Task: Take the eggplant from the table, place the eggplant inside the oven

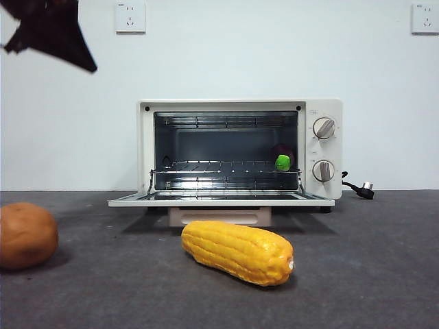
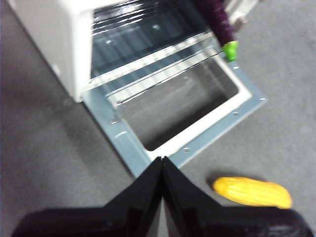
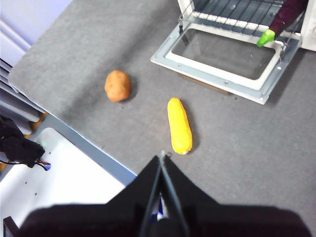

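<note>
Nearest the onlooker, the corn cob [image 1: 238, 251] lies on the dark grey worktop [image 1: 370, 274] just in front of the oven, with a round brown potato-like lump [image 1: 26, 234] well off to one side. Neither is touched.

Behind them the oven [image 1: 240, 154] stands with its door [image 1: 221, 200] folded down flat. The eggplant [image 1: 282, 157] is already inside, on the wire rack [image 1: 206, 168] at the knob side of the cavity. Its long axis runs front to back, green stem cap toward the door opening and purple body pointing into the depth.

The left gripper [image 2: 163, 165] hangs above the outer edge of the door, its fingers pressed together and holding nothing; the eggplant lies ahead of it and off to the knob side, apart from the fingers. The right gripper [image 3: 162, 163] is farther back over the worktop, fingers likewise pressed together and empty (the left arm is clearly the nearer of the two). The task's placing step appears done; any further move would likely be a plain retreat, clear of the door.

The front view shows the eggplant only end-on, as a green cap with a dark shape behind, and just one black arm tip [image 1: 51, 31] at a top corner. The wrist views reveal its length along the rack and the cap reaching out over the rack's front edge.
</note>
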Robot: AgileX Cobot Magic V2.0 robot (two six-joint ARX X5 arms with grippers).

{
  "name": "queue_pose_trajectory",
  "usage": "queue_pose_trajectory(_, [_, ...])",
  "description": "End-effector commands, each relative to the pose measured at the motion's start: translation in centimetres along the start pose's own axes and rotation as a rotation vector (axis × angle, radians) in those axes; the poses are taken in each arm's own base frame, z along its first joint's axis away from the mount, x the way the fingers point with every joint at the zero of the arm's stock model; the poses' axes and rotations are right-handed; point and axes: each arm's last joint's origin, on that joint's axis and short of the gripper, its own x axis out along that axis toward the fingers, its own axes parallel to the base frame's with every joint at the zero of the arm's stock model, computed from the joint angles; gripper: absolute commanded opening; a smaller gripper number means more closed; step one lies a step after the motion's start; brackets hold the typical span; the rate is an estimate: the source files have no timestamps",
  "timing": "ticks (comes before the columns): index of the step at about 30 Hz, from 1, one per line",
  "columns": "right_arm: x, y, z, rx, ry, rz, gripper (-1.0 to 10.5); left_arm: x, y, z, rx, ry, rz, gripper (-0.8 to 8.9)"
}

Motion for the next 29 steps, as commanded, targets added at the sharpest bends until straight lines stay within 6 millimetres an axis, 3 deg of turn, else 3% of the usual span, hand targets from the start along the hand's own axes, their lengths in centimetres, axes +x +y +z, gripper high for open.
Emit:
queue_pose_trajectory(1, [-0.1, 0.0, 0.0, -0.012, -0.005, -0.014, -0.1, 1.9, 1.6, -1.3, -0.045, 0.028, -0.004, -0.06])
queue_pose_trajectory(8, [-0.1, 0.0, 0.0, -0.006, -0.003, -0.014, -0.1, 6.3, 4.7, -4.6, -0.128, 0.039, -0.050, -0.06])
queue_pose_trajectory(17, [-0.1, 0.0, -0.2, 0.002, 0.019, -0.016, -0.1, 10.6, 6.6, -8.0, -0.176, 0.093, -0.076, -0.06])
queue_pose_trajectory(29, [-0.1, 0.0, -0.5, 0.015, 0.044, -0.017, -0.1, 14.0, 7.7, -9.3, -0.207, 0.109, -0.128, -0.06])
